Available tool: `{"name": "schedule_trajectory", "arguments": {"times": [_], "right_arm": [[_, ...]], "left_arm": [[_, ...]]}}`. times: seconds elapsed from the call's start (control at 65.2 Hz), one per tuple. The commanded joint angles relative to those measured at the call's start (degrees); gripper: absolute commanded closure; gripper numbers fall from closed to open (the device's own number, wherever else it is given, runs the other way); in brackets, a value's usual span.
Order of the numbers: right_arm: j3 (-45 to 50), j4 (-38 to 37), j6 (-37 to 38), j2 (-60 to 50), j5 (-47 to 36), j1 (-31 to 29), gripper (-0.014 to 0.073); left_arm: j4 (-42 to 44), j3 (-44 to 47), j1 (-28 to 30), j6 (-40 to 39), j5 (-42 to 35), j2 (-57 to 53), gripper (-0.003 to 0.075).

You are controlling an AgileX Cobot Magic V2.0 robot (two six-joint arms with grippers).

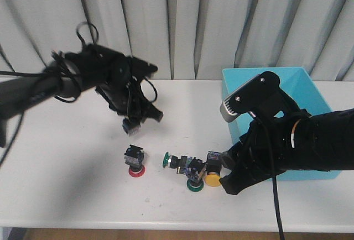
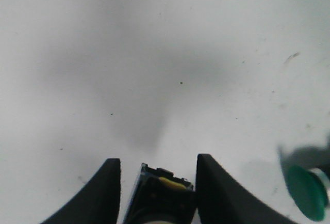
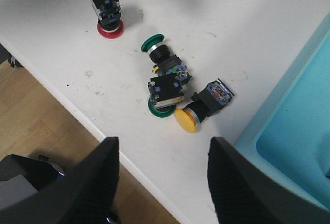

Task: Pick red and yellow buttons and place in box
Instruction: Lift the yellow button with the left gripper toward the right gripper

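Note:
A red button (image 1: pixel 135 162) (image 3: pixel 107 15) stands cap-down on the white table. A yellow button (image 1: pixel 212 175) (image 3: pixel 198 108) lies on its side close to the box (image 1: pixel 265 71) (image 3: pixel 268 126), a light-blue bin at the right. My left gripper (image 1: pixel 131 125) (image 2: pixel 158 158) hangs above the table behind the red button, shut on a black button body (image 2: pixel 165 193) whose cap is hidden. My right gripper (image 1: pixel 224 171) (image 3: pixel 162 146) is partly open and holds nothing. It hovers over the table's front edge, just right of the yellow button.
Two green-capped buttons (image 1: pixel 168 160) (image 1: pixel 192 179) (image 3: pixel 154 43) (image 3: pixel 164 97) lie between the red and yellow ones, the nearer one touching the yellow button's body. The table's front edge (image 3: pixel 103 131) runs under my right fingers, with wood floor beyond. A curtain hangs behind.

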Motion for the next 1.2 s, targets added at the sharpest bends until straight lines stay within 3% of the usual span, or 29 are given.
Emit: {"name": "schedule_trajectory", "arguments": {"times": [0.0, 0.184, 0.552, 0.69, 0.798, 0.966, 1.089, 1.181], "right_arm": [[-1.41, -0.37, -0.60, -1.10, -3.26, -0.02, 0.0200], [-1.41, -0.61, -0.60, -1.10, -3.20, -0.02, 0.0200], [-1.41, -0.61, -0.60, -1.10, -3.20, -0.02, 0.0200], [-1.41, -0.62, -0.60, -1.04, -3.19, -0.02, 0.0200], [-1.41, -0.62, -0.83, -1.04, -3.19, -0.02, 0.0200], [-1.41, -0.38, -2.43, -1.04, -3.26, -0.02, 0.0193], [-1.41, 1.47, -7.95, -1.04, -3.70, -0.02, 0.0142], [-1.41, 5.28, -14.24, -1.04, -4.77, 0.05, 0.0080]], "left_arm": [[0.00, -1.70, -0.16, -0.40, 0.21, -9.06, 0.0568], [0.05, 2.57, 0.05, 1.66, 1.57, -18.84, 0.0567], [-0.49, 35.09, 6.93, 2.47, -11.99, -39.28, 0.0567], [-6.25, 43.16, 8.44, 4.89, -14.75, -42.00, 0.0567], [-18.82, 45.93, 8.00, 13.48, -17.95, -42.14, 0.0567], [-48.87, 46.35, 7.76, 35.02, -19.43, -42.14, 0.0567], [-70.63, 46.35, 7.76, 50.21, -14.05, -41.93, 0.0567], [-80.54, 46.35, 7.76, 56.61, -9.17, -41.37, 0.0567]]}}
